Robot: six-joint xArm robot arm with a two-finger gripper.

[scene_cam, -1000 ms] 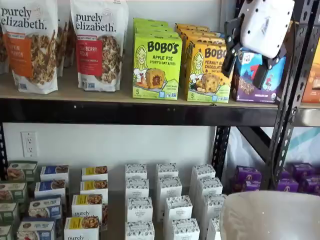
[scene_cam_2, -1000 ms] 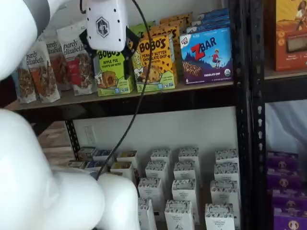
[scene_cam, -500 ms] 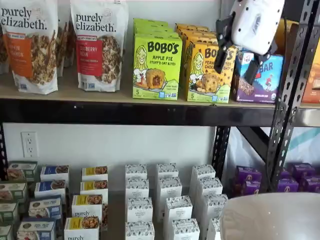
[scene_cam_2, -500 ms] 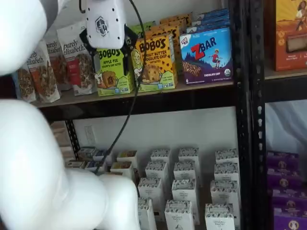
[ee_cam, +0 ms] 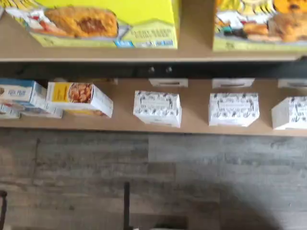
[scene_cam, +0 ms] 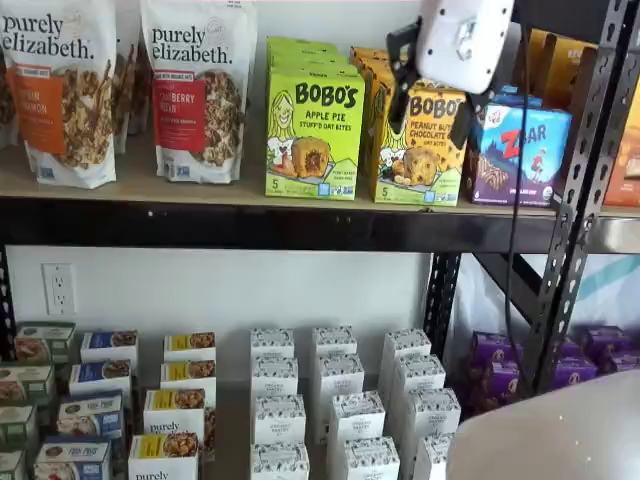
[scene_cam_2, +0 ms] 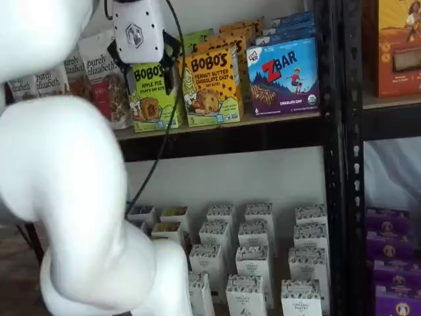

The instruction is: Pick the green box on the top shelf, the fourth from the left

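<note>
Narrow gap [scene_cam: 368,130] (between Bobo's cartons)

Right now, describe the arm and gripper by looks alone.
The gripper has a glossy white rounded body and two black fingers. In a shelf view a dark hexagon logo marks the body. A thin black cable hangs beside it. The arm is bulky, smooth and white, with rounded joints.

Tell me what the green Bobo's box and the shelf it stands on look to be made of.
The green box: printed paperboard by the look of it, a slight sheen, crisp folded edges and flat panels. The top shelf: its board looks like tan wood or fibreboard, matte; whether solid or laminate cannot be told. The front beam looks like black painted metal, smooth and uniform.
</note>
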